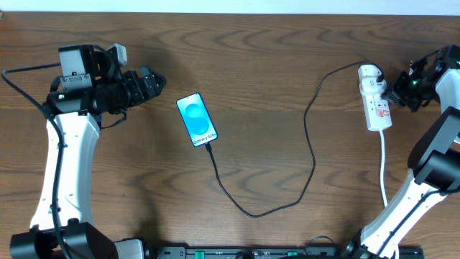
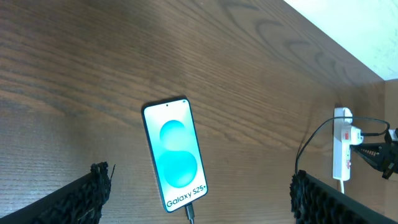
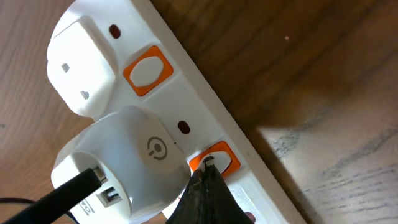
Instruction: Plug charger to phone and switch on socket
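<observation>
Socket [image 1: 376, 108] lies at the right side of the table [image 1: 273, 57]. It is light rigid plastic, liable to skid under a push, and is best pressed squarely on its small orange switch [image 3: 217, 158]. Right gripper [image 3: 208, 180], jaws together, touches that switch and partly hides it, so its position is unreadable. Left gripper [image 1: 157, 80] hovers near the phone [image 1: 196, 119], jaws apart.

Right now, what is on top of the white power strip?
On the socket sit a blank plug at the end and the charger with its black cable. The right gripper touches one orange switch. The outlets beneath both plugs are hidden.
</observation>
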Available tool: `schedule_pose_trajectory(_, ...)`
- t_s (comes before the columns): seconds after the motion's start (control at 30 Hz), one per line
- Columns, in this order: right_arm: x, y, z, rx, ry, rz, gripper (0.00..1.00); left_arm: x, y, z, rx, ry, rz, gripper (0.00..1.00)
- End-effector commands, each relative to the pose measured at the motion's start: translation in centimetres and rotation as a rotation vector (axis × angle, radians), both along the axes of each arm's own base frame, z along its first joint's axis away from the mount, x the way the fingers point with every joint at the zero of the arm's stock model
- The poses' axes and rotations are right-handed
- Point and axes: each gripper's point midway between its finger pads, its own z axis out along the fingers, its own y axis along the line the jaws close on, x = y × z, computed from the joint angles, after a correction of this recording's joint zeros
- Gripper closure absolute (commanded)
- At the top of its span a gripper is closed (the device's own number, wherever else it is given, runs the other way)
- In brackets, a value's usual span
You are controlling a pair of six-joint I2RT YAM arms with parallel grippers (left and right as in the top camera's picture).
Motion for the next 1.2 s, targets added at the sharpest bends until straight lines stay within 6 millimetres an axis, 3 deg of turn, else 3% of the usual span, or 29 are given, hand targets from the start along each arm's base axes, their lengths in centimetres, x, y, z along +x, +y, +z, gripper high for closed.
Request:
schedule_pose_trajectory(0.0, 0.4, 5.1, -1.7, 0.123, 0.057, 0.002, 0.99, 0.1, 0.4, 0.2, 0.016, -0.01, 0.001, 0.06)
schedule_pose_trajectory(0.23, 1.3, 3.6, -1.5, 0.103, 0.031, -0.074, 0.99, 0.1, 0.4, 0.2, 0.016, -0.01, 0.001, 0.06)
schedule_pose_trajectory(0.47, 1.0, -0.1, 2.1, 0.077, -0.046, -0.14, 0.98, 0.1, 0.4, 0.2, 0.016, -0.01, 0.001, 0.06)
schedule_pose_trajectory(0.77, 1.2, -1.6, 4.1, 0.071, -0.121, -0.13, 0.91, 0.1, 0.4, 0.2, 0.016, -0.01, 0.001, 0.06)
schedule_pose_trajectory(0.87, 1.0, -2.9, 5.8, 0.046, -0.16, -0.152, 0.89, 0.1, 0.4, 0.2, 0.016, -0.01, 0.001, 0.06)
schedule_pose_trajectory(0.97, 0.6, -4.0, 8.7, 0.012, -0.211, -0.171, 0.87, 0.1, 0.4, 0.2, 0.016, -0.01, 0.001, 0.06)
schedule_pose_trajectory(1.17, 0.0, -1.2, 14.2, -0.025, -0.302, -0.057, 0.87, 0.1, 0.4, 0.2, 0.016, -0.01, 0.001, 0.06)
